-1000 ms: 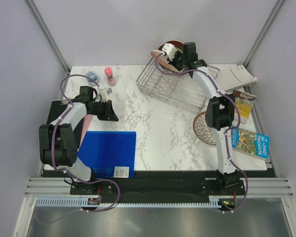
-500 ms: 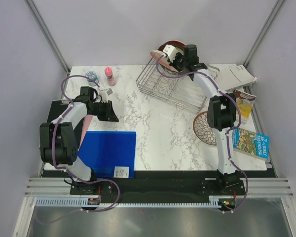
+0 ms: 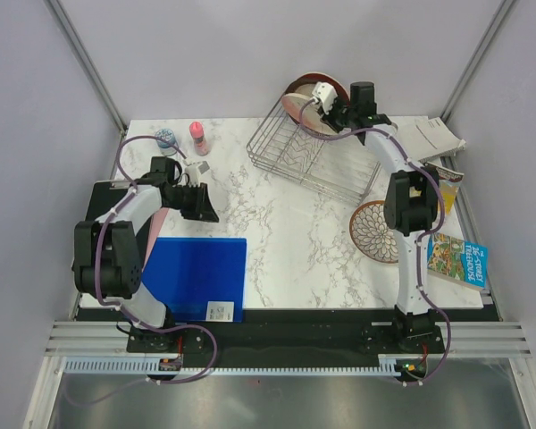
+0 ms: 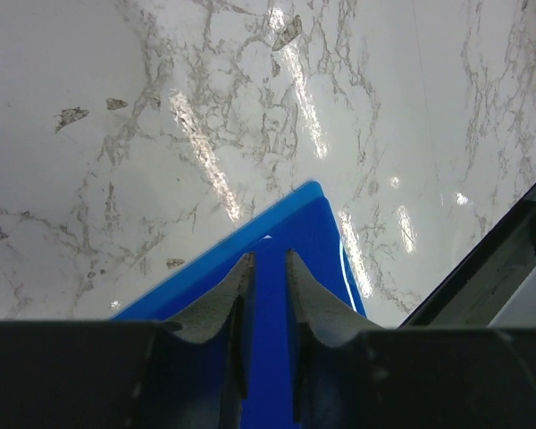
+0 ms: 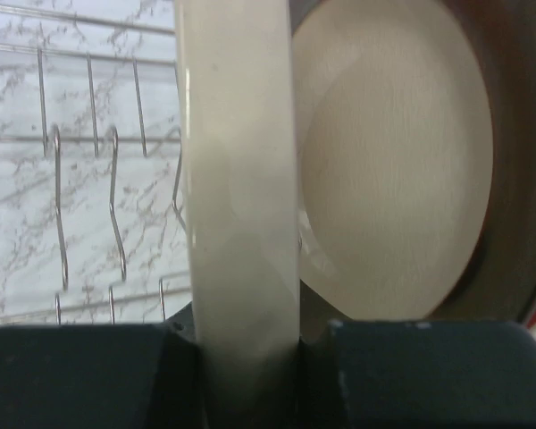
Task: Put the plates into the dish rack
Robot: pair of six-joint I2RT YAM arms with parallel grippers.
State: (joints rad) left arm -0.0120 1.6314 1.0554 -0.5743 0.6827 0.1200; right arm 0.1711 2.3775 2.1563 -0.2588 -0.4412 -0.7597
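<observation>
My right gripper (image 3: 333, 111) (image 5: 246, 326) is shut on a cream plate (image 5: 237, 161), seen edge-on and held upright over the back left of the silver wire dish rack (image 3: 295, 156) (image 5: 89, 179). Right behind it a cream plate with a dark brown rim (image 5: 393, 179) (image 3: 297, 92) stands upright, and a sliver of red shows at the far right. A white plate with a brown petal pattern (image 3: 372, 231) lies flat on the table at the right. My left gripper (image 3: 201, 204) (image 4: 268, 259) is empty, its jaws a narrow gap apart, above a blue board (image 4: 295, 223).
The blue board (image 3: 201, 277) lies front left, with a pink flat thing (image 3: 154, 231) partly under my left arm. Two small bottles (image 3: 165, 138) (image 3: 198, 136) stand back left. Books (image 3: 456, 259) and papers (image 3: 429, 138) lie along the right edge.
My right gripper has moved right along the back of the rack with the cream plate. More of the brown-rimmed plate shows. The left arm has hardly moved.
</observation>
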